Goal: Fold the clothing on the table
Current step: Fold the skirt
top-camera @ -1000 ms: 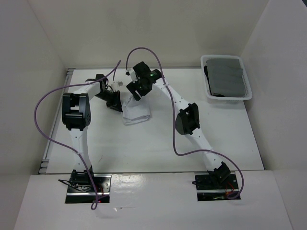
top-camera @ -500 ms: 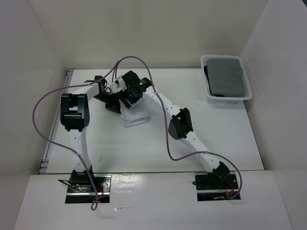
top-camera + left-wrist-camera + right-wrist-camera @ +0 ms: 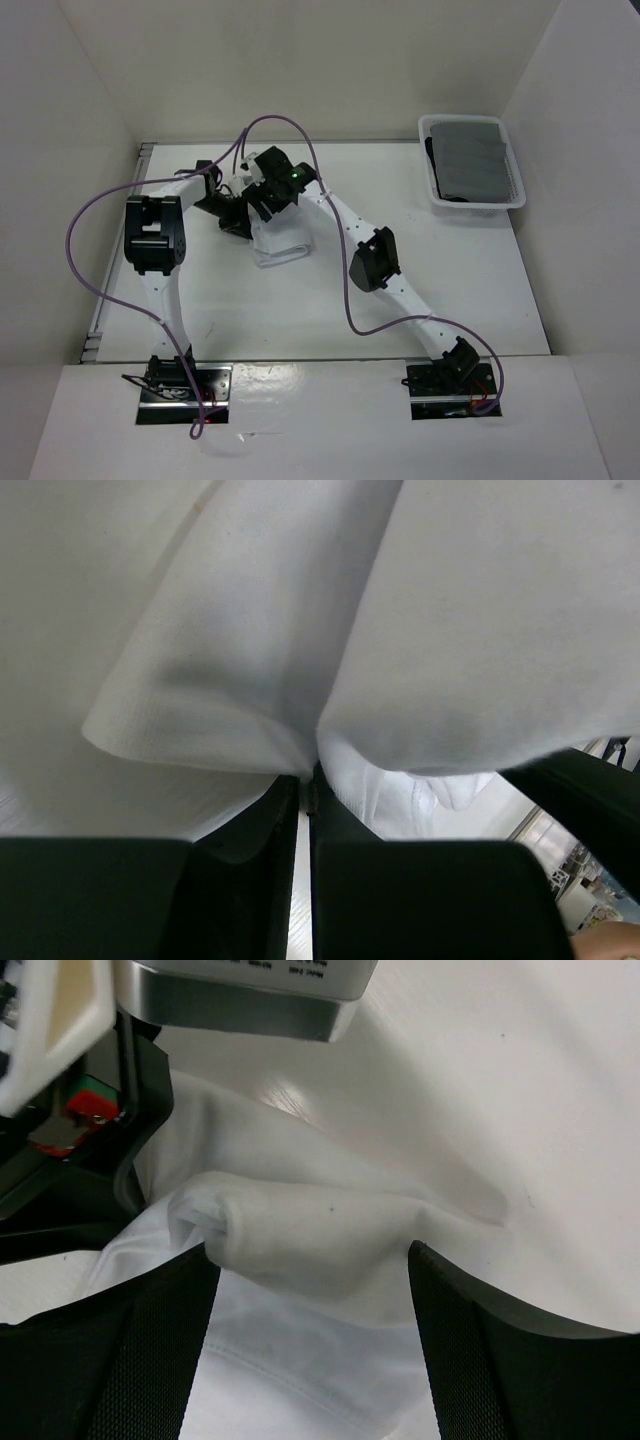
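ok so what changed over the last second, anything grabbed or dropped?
The right tool swung left toward the left tool and now sits open astride a bunched fold of the clothing; its elbow followed. Nothing was newly gripped or released. Unchanged: the left tool stays shut on the clothing, and the basket with the dark cloth has not moved.

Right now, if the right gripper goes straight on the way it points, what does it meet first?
Most likely the clothing: a raised fold of it lies directly ahead, between the open fingers of the right gripper. How far is hard to judge.
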Motion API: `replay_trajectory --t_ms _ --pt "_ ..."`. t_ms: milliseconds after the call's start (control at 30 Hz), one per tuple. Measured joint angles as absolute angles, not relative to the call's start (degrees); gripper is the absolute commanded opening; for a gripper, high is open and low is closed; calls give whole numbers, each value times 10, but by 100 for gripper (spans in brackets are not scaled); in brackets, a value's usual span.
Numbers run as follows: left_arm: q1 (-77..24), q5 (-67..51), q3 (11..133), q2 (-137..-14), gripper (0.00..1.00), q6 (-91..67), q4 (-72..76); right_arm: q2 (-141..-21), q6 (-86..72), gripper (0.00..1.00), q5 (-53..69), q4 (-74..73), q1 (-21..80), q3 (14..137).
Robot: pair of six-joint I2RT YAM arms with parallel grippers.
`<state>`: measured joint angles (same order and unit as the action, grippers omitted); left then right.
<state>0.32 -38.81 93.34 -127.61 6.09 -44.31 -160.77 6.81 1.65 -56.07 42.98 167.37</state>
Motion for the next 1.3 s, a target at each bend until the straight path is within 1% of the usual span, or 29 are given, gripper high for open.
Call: replay_trajectory --t_ms 167,200,233,300,333,367,433,467,500,533,800,1133,1300 --pt "3 -389 933 -1276 8 61 -443 -1619 64 80 17 -560 430 1675" --pt "3 -389 933 -1275 11 61 -443 -1619 64 80 17 -560 430 1675" --pt "3 -389 932 -1275 21 62 -443 -1619 63 80 17 -560 430 1675" --pt "4 -389 929 -1272 31 62 -441 -1619 62 81 18 -560 430 1677" --pt "4 -390 927 -1270 37 61 -443 -1619 62 81 19 -560 430 1677" --pt "6 -390 926 -1266 54 61 -445 -1618 60 81 20 -560 430 1677" --pt "8 -402 924 -1258 73 60 -452 -1618 60 81 21 -560 430 1677" --pt "10 -398 924 -1252 90 63 -455 -1618 60 81 22 -560 430 1677" --pt "15 -393 925 -1246 98 63 -456 -1617 62 81 22 -563 430 1677" --pt "25 -398 927 -1241 100 57 -462 -1611 64 81 25 -571 427 1677" --pt "118 -343 938 -1191 100 83 -499 -1588 65 81 23 -564 430 1676" --pt "269 -333 945 -1048 100 111 -543 -1577 71 81 23 -564 430 1673" --pt "287 -331 918 -1013 100 121 -560 -1577 71 81 21 -564 430 1673"
